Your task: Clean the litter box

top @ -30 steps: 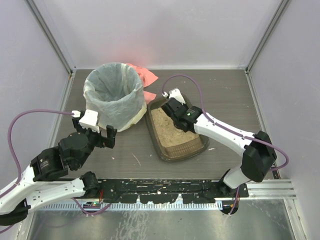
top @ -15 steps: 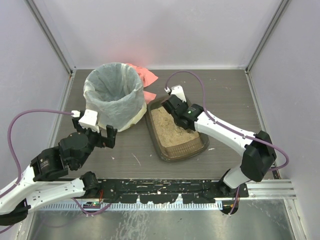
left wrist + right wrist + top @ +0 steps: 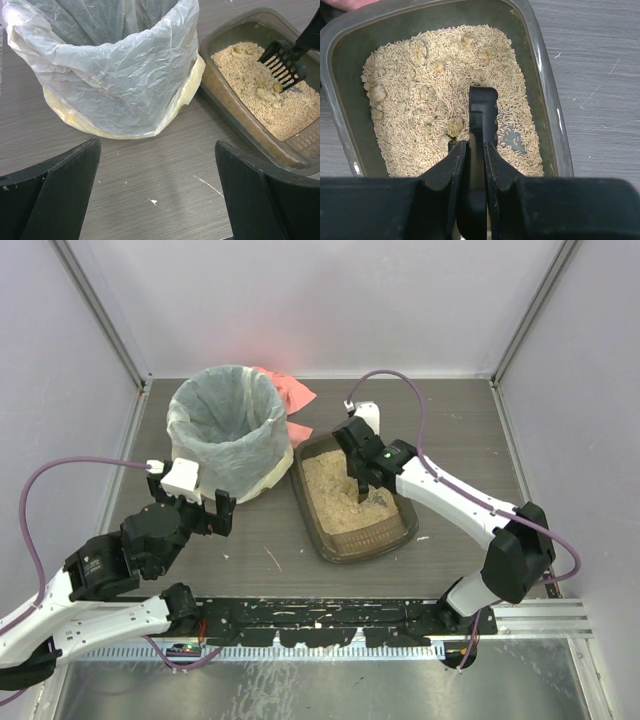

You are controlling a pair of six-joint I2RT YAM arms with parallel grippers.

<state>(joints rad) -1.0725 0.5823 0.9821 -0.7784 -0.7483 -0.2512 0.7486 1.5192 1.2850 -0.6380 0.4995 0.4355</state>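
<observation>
The litter box (image 3: 399, 534) is a dark smoky-brown tray with tan litter and several clumps, at the table's middle; it also shows in the left wrist view (image 3: 235, 107) and the right wrist view (image 3: 547, 100). My right gripper (image 3: 362, 478) is shut on the handle of a small black slotted scoop (image 3: 481, 107) held over the litter; its slotted blade shows in the left wrist view (image 3: 283, 65). My left gripper (image 3: 188, 510) is open and empty, high over the table in front of the bin, its fingers (image 3: 55, 192) wide apart.
A round bin lined with a white bag (image 3: 225, 430) stands left of the litter box, touching its corner, and also shows in the left wrist view (image 3: 107, 65). A pink cloth (image 3: 290, 390) lies behind the bin. Side walls enclose the table.
My right gripper has swung toward the far end of the tray and tipped more upright, carrying the scoop with it. The left arm has barely moved.
</observation>
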